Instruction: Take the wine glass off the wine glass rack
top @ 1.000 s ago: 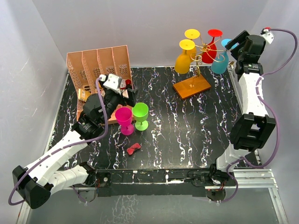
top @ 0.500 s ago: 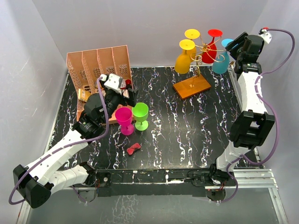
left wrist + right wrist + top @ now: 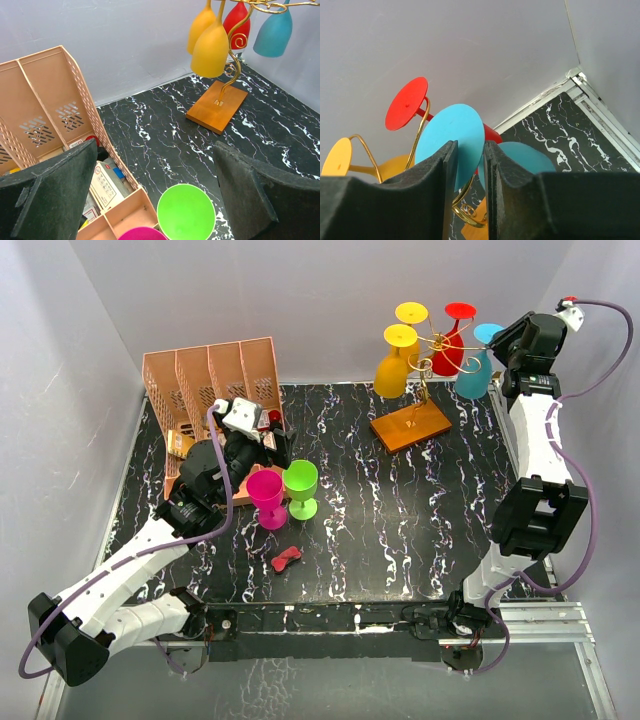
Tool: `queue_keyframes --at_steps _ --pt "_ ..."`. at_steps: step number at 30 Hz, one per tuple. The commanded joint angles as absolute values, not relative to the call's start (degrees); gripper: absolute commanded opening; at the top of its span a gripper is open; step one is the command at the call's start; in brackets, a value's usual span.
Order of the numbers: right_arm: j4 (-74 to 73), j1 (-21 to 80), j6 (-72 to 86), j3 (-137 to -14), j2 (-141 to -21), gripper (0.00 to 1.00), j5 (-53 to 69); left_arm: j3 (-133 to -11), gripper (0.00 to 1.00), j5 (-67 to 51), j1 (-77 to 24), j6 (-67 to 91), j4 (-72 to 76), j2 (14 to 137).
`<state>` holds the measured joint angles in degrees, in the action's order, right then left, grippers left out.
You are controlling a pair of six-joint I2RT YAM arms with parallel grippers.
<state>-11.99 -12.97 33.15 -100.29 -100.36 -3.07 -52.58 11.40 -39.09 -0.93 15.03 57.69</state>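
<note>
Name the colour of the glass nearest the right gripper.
Teal-blue glass; the right wrist view shows it best.

File organiser [image 3: 212,375], pink and slotted, stands far left on the black marbled table [image 3: 400,510]. Magenta goblet [image 3: 267,492] and green goblet [image 3: 300,480] stand beside it, with a small red object [image 3: 287,559] nearer.
</note>
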Motion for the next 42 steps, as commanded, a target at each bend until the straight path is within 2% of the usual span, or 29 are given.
queue_keyframes --at_steps 1,11,17,27,42 --pt "-8.79 -13.45 32.91 -101.82 -99.67 0.28 -3.25 -53.57 0.97 11.69 -38.76 -1.41 16.35 56.81" --pt "-8.31 -13.45 36.61 -104.49 -101.49 0.12 -1.74 -53.77 0.97 11.84 -38.37 -1.23 16.13 56.60" --pt "-7.08 -14.24 46.14 -102.91 -100.37 0.08 -0.98 -53.88 0.97 11.19 -37.80 -0.25 16.02 56.61" --pt "0.17 -17.79 61.34 -94.78 -93.33 0.08 4.21 -53.96 0.96 10.47 -36.76 0.45 16.08 56.82" --pt "4.37 -19.51 69.88 -91.20 -91.70 0.08 18.93 -54.19 0.96 10.49 -36.14 1.03 15.91 57.57"
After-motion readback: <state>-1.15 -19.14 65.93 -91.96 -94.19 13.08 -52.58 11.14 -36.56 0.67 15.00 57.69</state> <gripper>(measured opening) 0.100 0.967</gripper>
